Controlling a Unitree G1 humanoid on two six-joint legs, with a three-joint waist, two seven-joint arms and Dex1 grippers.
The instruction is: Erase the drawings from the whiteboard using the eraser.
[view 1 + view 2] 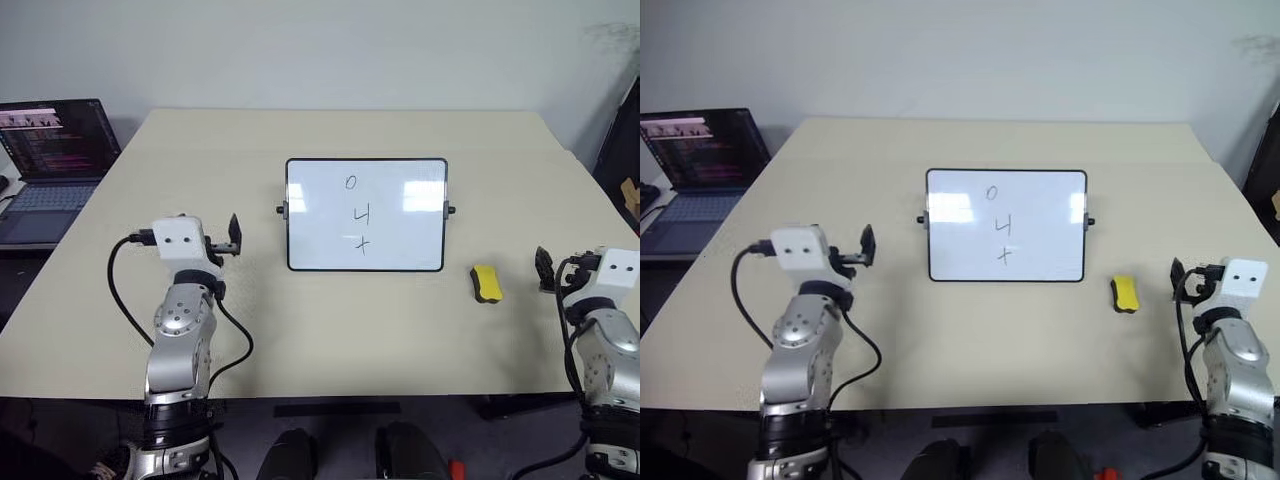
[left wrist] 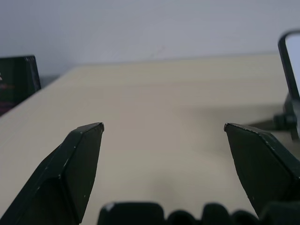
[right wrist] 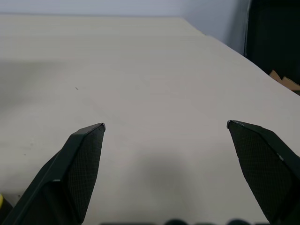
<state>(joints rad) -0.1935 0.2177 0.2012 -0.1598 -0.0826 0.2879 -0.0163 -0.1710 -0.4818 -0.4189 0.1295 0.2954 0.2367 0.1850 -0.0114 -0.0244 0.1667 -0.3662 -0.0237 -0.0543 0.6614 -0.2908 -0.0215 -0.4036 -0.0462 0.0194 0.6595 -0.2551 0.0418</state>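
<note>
A beige surface [image 1: 330, 340] is seen from above, with the whiteboard [image 1: 366, 214] placed just above the centre of the frame. Its long axis runs left to right across the picture, and it is propped on small black side knobs so that its white face is turned toward the camera. On that face the drawings [image 1: 358, 212] are stacked in a column slightly left of the board's middle: an "0" at the top, a "4" beneath it and an "x" lowest.

The eraser [image 1: 486, 283] lies flat on the surface to the lower right of the whiteboard, near its lower right corner but apart from it. Its long axis runs roughly from the top of the frame to the bottom, tilted a little, with the yellow side upward.

The left gripper [image 1: 232, 240] is held at the left of centre, beside the board's left edge and apart from it; its fingers are spread wide with nothing between them. The right gripper [image 1: 548, 270] is held at the right edge of the frame, just right of the eraser without touching it, likewise spread wide and empty.

An open laptop [image 1: 52, 160] is seen at the upper left.
</note>
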